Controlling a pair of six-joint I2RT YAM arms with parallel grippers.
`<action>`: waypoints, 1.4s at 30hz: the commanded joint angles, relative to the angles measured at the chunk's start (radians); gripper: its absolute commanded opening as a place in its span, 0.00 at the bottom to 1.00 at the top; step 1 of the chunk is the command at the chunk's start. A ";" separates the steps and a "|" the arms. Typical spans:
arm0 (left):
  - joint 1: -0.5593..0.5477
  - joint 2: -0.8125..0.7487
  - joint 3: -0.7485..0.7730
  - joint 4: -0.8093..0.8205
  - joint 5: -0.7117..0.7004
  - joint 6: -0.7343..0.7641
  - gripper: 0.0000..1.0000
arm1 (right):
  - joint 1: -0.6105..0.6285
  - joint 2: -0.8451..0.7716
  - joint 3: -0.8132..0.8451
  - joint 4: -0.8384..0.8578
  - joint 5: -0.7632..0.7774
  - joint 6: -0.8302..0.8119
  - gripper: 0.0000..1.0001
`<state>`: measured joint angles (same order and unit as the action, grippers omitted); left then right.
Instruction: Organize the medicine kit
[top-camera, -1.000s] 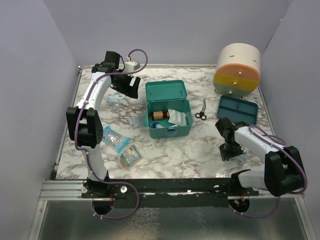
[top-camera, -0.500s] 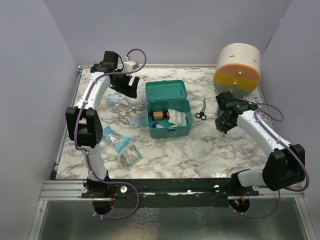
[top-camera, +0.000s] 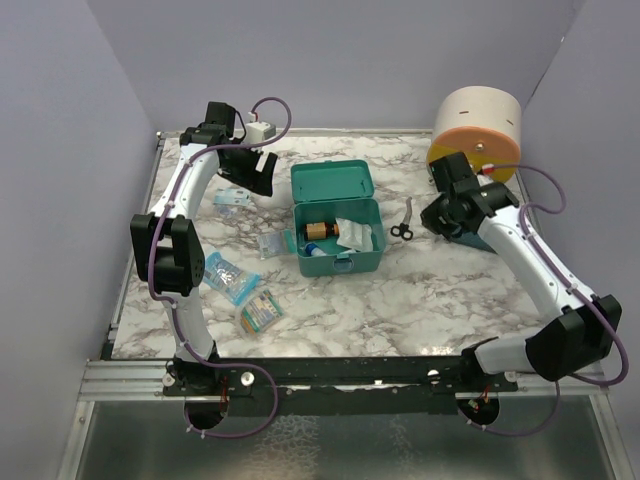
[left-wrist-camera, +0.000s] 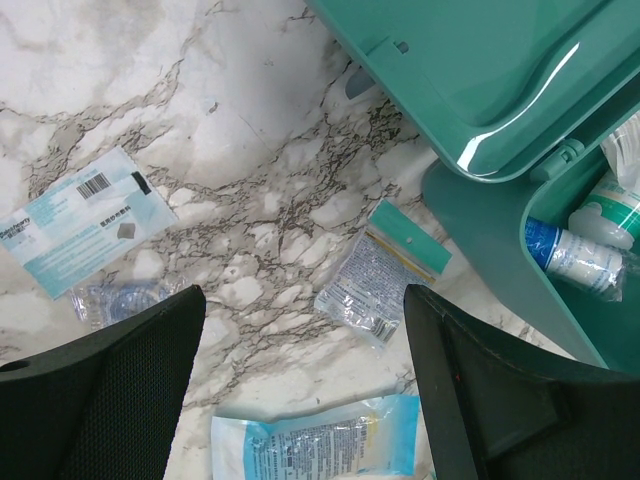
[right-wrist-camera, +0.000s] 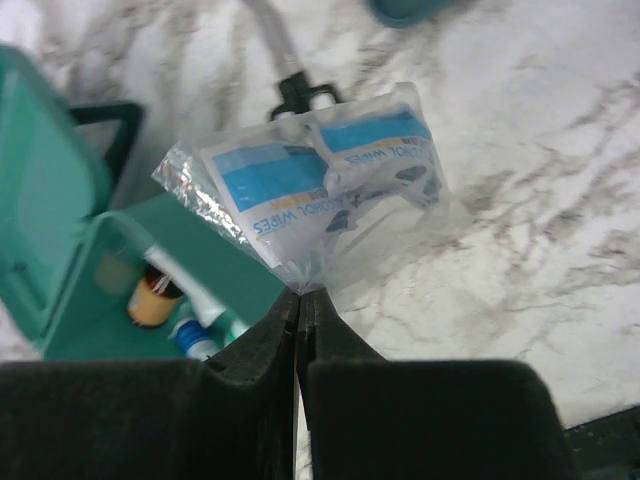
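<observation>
The medicine kit (top-camera: 340, 245), a teal box, stands open mid-table with its lid (top-camera: 332, 183) laid back. Inside it are a brown bottle (top-camera: 320, 230), white packets and a blue-capped tube (left-wrist-camera: 570, 255). My right gripper (top-camera: 437, 215) hangs to the right of the kit, above the scissors (top-camera: 404, 222). In the right wrist view that gripper (right-wrist-camera: 298, 292) is shut on the corner of a clear bag of alcohol wipes (right-wrist-camera: 320, 180), and the kit (right-wrist-camera: 60, 250) lies to its left. My left gripper (top-camera: 265, 175) hovers open left of the lid, with nothing between its fingers (left-wrist-camera: 110, 400).
Loose packets lie left of the kit: a blue-white card (left-wrist-camera: 85, 220), a clear sachet (left-wrist-camera: 385, 270), a blue pouch (left-wrist-camera: 320, 445) and a striped packet (top-camera: 260, 311). A round cream, orange and yellow drawer unit (top-camera: 478, 130) stands back right. My right arm covers most of a flat teal tray.
My right arm has lifted from the front right of the table and swung back and left with the wipes bag. The left arm has barely moved.
</observation>
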<state>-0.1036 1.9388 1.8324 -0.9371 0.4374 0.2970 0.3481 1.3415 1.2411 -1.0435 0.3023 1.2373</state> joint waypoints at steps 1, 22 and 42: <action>0.008 -0.025 0.025 -0.012 0.006 -0.009 0.82 | 0.056 0.074 0.168 0.012 0.007 -0.109 0.01; 0.008 -0.026 0.024 -0.009 0.015 -0.015 0.82 | 0.308 0.363 0.500 0.135 -0.163 -0.249 0.01; 0.008 -0.031 0.005 -0.011 0.021 -0.022 0.82 | 0.321 0.307 0.278 0.089 -0.112 -0.101 0.01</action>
<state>-0.1036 1.9388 1.8343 -0.9432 0.4385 0.2821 0.6682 1.6920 1.5433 -0.9348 0.1455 1.0851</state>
